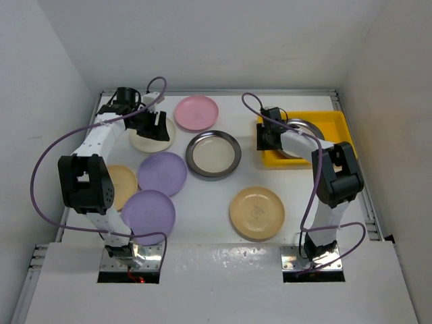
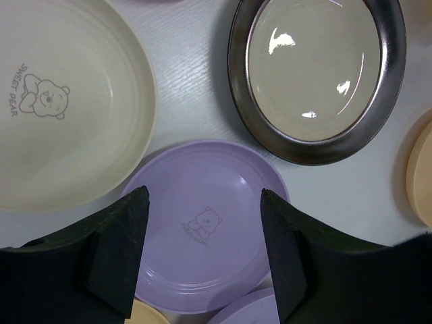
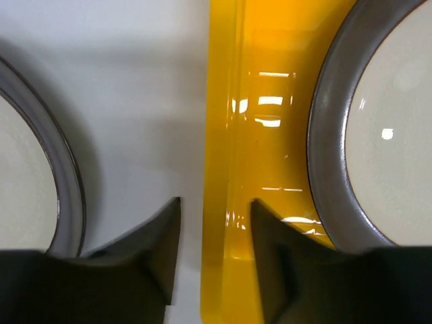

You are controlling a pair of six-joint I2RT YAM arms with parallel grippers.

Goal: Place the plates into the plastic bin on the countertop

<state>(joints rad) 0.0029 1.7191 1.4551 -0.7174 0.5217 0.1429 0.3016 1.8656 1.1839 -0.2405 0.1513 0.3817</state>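
Scene lit brightly and evenly from above. Soft shadows cast on white worktop (image 1: 202,202) beneath arms. Small glare spots seen on steel plate (image 2: 314,67) and glossy yellow bin (image 3: 270,135). Wrist views sharp at centre. Left pincer fingers (image 2: 115,263) rendered dark, nearly featureless. Overhead view slightly soft.

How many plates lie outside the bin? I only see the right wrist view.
Observer: Seven on the countertop. Only the steel plate is in the plastic bin.
Operator: Anything on the near side of the bin?
Observer: Yes, a tan plate, toward the near edge and a little left of the bin.
Operator: And the left gripper?
Observer: The left gripper is open, at the far left by the cream plate.
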